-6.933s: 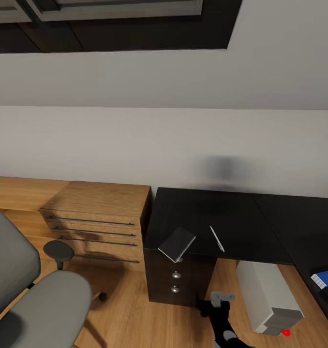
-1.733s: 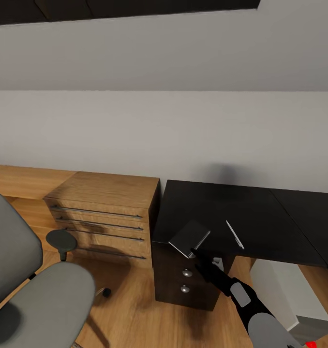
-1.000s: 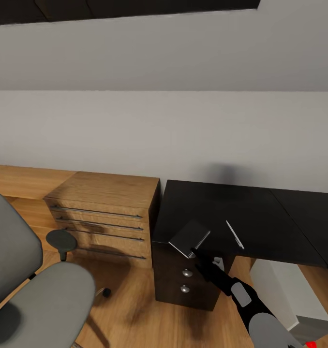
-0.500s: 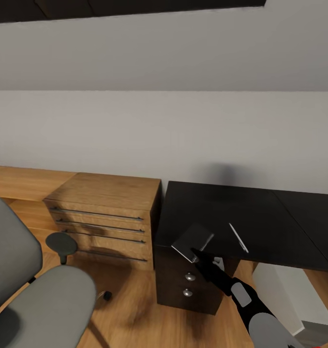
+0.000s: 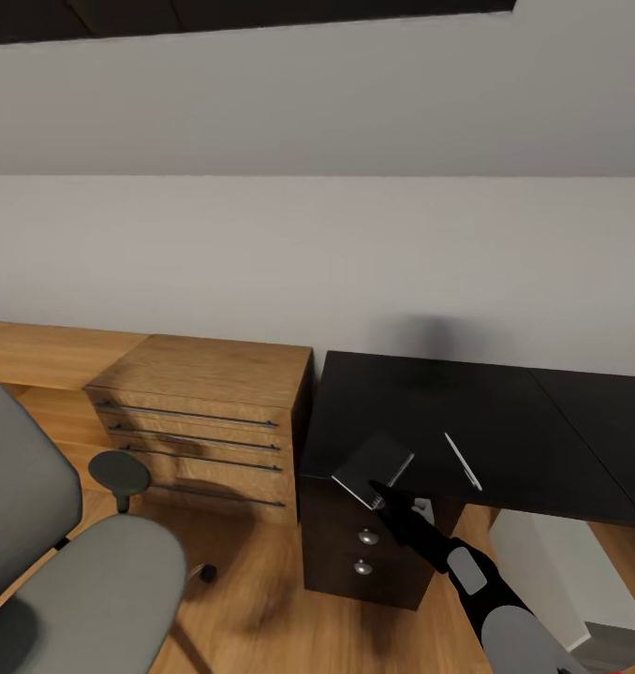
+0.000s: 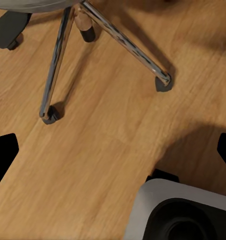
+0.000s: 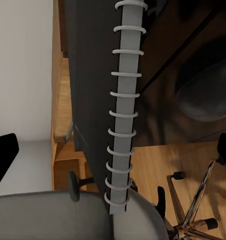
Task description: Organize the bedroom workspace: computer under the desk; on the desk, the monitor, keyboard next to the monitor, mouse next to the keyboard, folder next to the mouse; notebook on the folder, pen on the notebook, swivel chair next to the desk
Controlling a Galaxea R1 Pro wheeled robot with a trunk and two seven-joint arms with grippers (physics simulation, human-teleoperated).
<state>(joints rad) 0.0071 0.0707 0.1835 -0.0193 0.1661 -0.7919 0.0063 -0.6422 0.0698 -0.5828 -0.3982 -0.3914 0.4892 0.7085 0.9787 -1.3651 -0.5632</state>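
Note:
A grey spiral-bound notebook (image 5: 374, 464) lies on the front left corner of the black desk (image 5: 420, 412), partly overhanging its edge. A slim pen (image 5: 463, 461) lies on the desk just to its right. My right gripper (image 5: 381, 494) reaches up to the overhanging corner. In the right wrist view the notebook's spiral spine (image 7: 120, 115) runs between the wide-apart fingertips (image 7: 4, 152), so that gripper is open. The grey swivel chair (image 5: 83, 571) stands at lower left. The light grey computer (image 5: 533, 571) sits under the desk. My left gripper (image 6: 114, 150) hangs open over the floor by the chair's chrome base (image 6: 58, 65).
A low oak chest (image 5: 205, 402) with bar handles stands against the wall, left of the desk. The desk's dark drawer unit (image 5: 355, 552) with round silver knobs is directly under the notebook. Wooden floor lies between chair and drawers.
Since the earliest frame my right arm has risen from near the floor to the notebook's overhanging corner. The camera shifted slightly. In the last half second nothing moved.

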